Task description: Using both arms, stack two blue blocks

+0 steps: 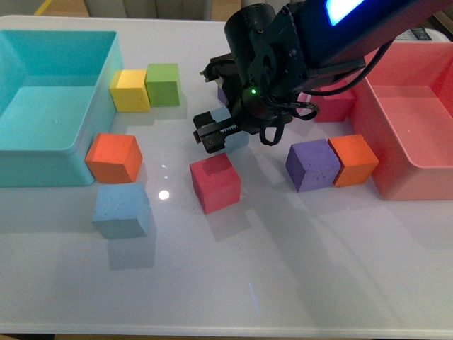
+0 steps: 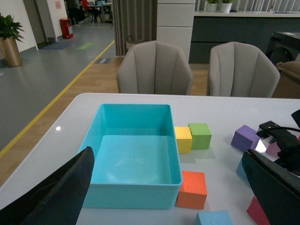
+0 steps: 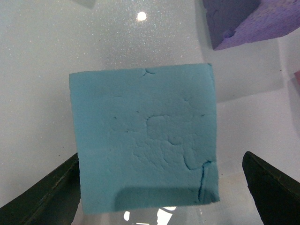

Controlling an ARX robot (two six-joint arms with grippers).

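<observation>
My right end effector (image 1: 218,133), spread wide, straddles one matte sky-blue foam cube (image 3: 145,140) just behind the red foam cube (image 1: 215,182); the other sky-blue foam cube (image 1: 120,209) lies left of red, nearer my left side.

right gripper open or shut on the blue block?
Open. Right gripper straddles the blue block in the wrist view; bare table shows between the block and one finger, so it isn't clamped.

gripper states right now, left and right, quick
Left gripper: open, holding nothing.
Right gripper: open, straddling a blue block, not gripping it.
</observation>
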